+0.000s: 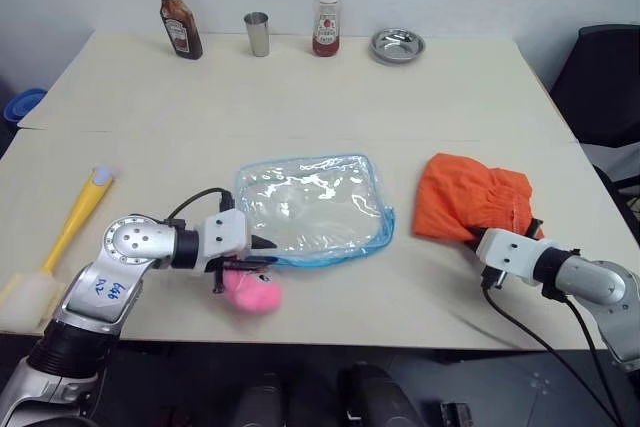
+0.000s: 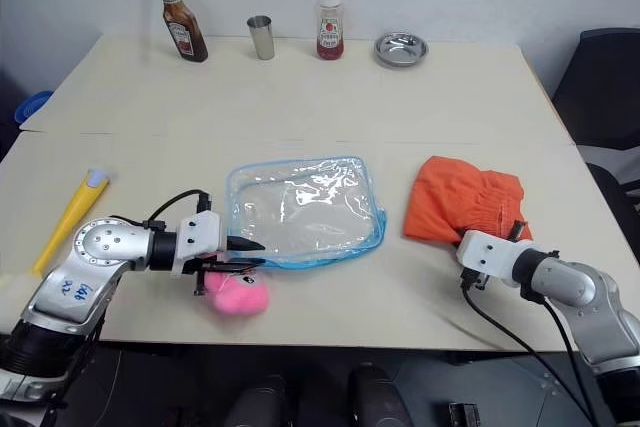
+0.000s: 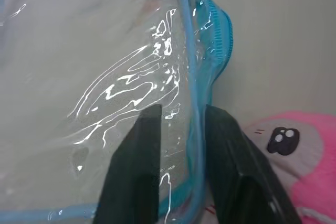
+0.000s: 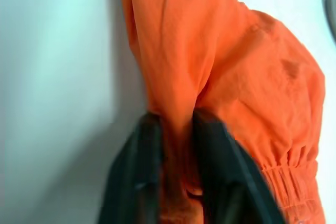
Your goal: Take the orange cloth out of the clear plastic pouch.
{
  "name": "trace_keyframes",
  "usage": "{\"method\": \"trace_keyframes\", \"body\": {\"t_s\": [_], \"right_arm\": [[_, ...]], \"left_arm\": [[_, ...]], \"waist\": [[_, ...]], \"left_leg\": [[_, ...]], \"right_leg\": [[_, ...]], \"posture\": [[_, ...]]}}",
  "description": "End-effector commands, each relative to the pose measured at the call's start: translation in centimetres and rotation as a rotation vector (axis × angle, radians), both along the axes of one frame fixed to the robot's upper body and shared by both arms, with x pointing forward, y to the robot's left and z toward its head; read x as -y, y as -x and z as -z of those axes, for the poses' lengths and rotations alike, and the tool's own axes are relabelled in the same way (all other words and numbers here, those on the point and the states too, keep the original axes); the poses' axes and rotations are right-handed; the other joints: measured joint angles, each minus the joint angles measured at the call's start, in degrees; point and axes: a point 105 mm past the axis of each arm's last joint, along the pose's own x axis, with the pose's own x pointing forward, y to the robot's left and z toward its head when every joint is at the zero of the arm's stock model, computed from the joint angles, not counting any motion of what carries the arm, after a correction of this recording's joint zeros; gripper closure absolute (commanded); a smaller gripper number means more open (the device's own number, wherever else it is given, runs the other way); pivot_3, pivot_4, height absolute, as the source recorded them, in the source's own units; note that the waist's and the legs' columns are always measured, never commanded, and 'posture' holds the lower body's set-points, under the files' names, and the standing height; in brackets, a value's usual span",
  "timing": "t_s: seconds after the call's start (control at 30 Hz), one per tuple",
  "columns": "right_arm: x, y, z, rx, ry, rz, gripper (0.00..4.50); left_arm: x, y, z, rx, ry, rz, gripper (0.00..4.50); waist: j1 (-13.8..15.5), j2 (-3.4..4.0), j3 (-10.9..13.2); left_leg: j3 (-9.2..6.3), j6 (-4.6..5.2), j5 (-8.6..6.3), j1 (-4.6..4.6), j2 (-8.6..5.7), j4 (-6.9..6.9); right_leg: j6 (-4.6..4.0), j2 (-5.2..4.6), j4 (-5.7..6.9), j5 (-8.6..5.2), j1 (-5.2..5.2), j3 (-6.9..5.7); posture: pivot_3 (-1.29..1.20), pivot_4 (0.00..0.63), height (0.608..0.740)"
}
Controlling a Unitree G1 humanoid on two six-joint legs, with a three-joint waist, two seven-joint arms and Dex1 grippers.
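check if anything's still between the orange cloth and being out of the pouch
Nothing visible. The orange cloth lies on the table to the right of the clear plastic pouch, fully apart from it, a fold between the right hand's fingers. The pouch looks empty.

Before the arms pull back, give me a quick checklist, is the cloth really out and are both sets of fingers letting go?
1. Orange cloth out of clear plastic pouch, lying apart on table: ok.
2. Pouch empty and flat: ok.
3. Right gripper free of cloth: not ok, a fold sits between the fingers.
4. Left gripper free of pouch: not ok, the blue edge runs between the fingers.
5. Pink plush clear of left gripper: cannot tell.
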Motion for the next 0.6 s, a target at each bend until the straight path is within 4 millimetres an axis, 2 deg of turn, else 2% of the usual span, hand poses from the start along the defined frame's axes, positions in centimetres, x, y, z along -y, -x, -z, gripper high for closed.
{"method": "trace_keyframes", "body": {"t_s": [0.03,0.07,0.1,0.17,0.2,0.3,0.4,0.5,0.6], "right_arm": [[-0.4,1.2,-3.0,-0.024,-0.132,-0.022,2.02],[-0.3,1.7,-3.7,-0.047,-0.172,-0.023,1.82],[0.0,2.3,-4.6,-0.075,-0.228,-0.015,1.43],[1.6,3.3,-6.4,-0.126,-0.335,0.032,0.77],[2.9,3.8,-7.1,-0.159,-0.377,0.07,0.42],[6.4,5.9,-7.5,-0.3,-0.457,0.173,0.42],[9.4,7.4,-7.6,-0.386,-0.53,0.261,0.42],[11.4,7.9,-7.4,-0.42,-0.558,0.324,0.42],[12.4,7.5,-7.2,-0.402,-0.564,0.358,0.42]], "left_arm": [[-0.7,0.5,-2.2,0.008,0.083,-0.041,2.02],[-1.0,0.2,-3.1,0.024,0.124,-0.08,1.8],[-1.7,-0.2,-4.2,0.036,0.175,-0.135,1.48],[-3.7,-0.3,-6.1,0.014,0.26,-0.227,0.89],[-4.9,0.0,-6.9,-0.003,0.288,-0.257,0.85],[-7.9,1.2,-8.3,-0.04,0.298,-0.329,0.85],[-11.2,2.5,-7.8,-0.083,0.224,-0.392,0.85],[-14.4,2.8,-7.2,-0.083,0.165,-0.474,0.85],[-16.3,2.5,-6.4,-0.061,0.116,-0.529,0.85]], "waist": [[0.0,0.01,0.0],[0.0,0.03,0.0],[0.1,0.05,0.0],[0.1,0.05,0.0],[0.1,0.05,0.0],[0.0,0.04,0.0],[-0.1,0.03,0.0],[-0.1,0.04,0.0],[-0.1,0.05,0.0]], "left_leg": [[-0.01,0.01,-0.01,-0.01,0.01,-0.06],[-0.02,0.01,0.0,-0.01,0.02,-0.08],[-0.03,0.01,-0.01,-0.03,0.02,-0.08],[-0.08,0.17,-0.1,-0.07,0.04,-0.05],[-0.09,0.21,-0.12,-0.09,0.03,-0.04],[-0.1,0.21,-0.13,-0.02,0.03,-0.17],[-0.08,0.2,-0.11,0.22,0.01,-0.6],[-0.06,0.22,-0.1,0.35,0.01,-0.75],[-0.06,0.22,-0.1,0.35,0.01,-0.76]], "right_leg": [[0.0,0.01,-0.04,0.0,0.0,0.0],[0.0,0.01,-0.06,0.0,0.01,-0.02],[0.0,0.01,-0.07,0.0,0.01,-0.03],[0.0,0.01,-0.09,0.0,0.03,-0.09],[0.0,-0.01,-0.09,0.0,0.02,-0.09],[0.0,0.0,-0.19,0.0,0.06,-0.1],[0.0,0.0,-0.52,0.0,0.22,-0.08],[-0.02,-0.01,-0.64,-0.01,0.33,-0.06],[-0.02,-0.03,-0.65,-0.01,0.31,-0.06]], "posture": [[0.0,0.15,0.74],[0.0,0.15,0.74],[0.0,0.15,0.74],[0.0,0.15,0.74],[0.0,0.15,0.74],[0.0,0.15,0.74],[0.0,0.15,0.74],[0.0,0.15,0.74],[0.0,0.15,0.74]]}}
